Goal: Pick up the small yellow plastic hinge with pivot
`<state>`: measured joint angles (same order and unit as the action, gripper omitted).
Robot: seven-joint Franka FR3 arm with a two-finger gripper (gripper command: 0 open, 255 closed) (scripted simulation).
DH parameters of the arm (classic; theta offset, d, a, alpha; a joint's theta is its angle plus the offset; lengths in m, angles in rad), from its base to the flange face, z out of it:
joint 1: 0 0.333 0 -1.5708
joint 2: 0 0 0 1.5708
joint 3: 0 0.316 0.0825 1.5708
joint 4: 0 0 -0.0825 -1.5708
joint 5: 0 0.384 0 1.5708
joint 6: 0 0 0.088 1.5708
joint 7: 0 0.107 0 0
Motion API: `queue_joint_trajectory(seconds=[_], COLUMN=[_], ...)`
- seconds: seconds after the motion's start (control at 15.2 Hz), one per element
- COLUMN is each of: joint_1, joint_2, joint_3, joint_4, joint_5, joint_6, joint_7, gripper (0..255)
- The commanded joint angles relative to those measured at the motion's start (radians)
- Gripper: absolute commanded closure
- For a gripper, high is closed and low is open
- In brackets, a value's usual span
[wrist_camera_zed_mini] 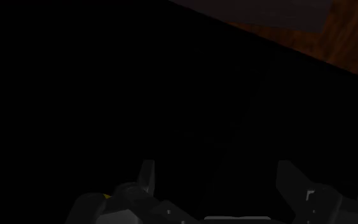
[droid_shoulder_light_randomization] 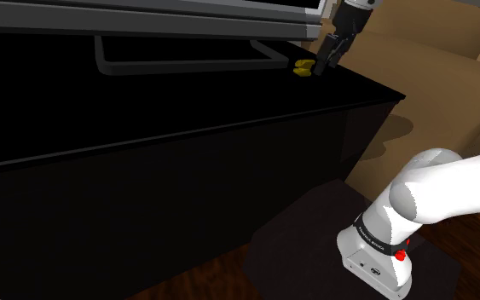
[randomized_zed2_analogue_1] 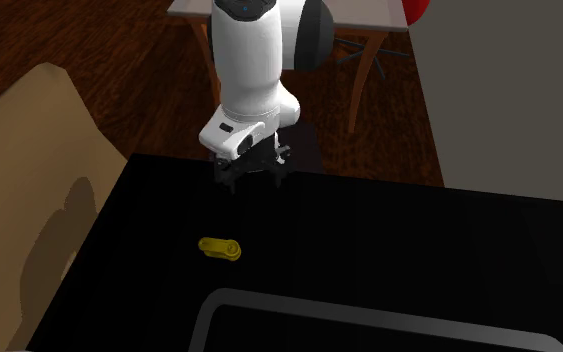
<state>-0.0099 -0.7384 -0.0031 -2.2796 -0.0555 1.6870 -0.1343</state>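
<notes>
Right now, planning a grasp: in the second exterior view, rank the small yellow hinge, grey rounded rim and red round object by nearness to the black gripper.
1. Small yellow hinge, beside the black gripper.
2. Grey rounded rim, at the bottom edge.
3. Red round object, at the top edge, right of centre.

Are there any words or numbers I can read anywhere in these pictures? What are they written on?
No text can be read.
Dark band round the arm's base: tiny white marks, too small to read.
Round mark on the base below it: too small to read.
Yellow hinge and black surface: no writing.
</notes>
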Motion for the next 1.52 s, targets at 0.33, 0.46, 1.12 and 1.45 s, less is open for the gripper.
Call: queue_joint_trajectory(seconds=[0.33, 0.46, 1.12, 1.45], joint_1=[0.128, 0.182, 0.277, 0.275], joint_2=[0.153, 0.233, 0.402, 0.399], joint_3=[-0.195, -0.262, -0.37, -0.373], joint_4=[0.123, 0.195, 0.282, 0.245], joint_5=[-0.09, -0.108, -0.115, -0.118], joint_6=[0.0, -0.002, 0.056, 0.09], joint_7=[-0.569, -0.794, -1.24, -1.237], gripper=[0, 0, 0, 255])
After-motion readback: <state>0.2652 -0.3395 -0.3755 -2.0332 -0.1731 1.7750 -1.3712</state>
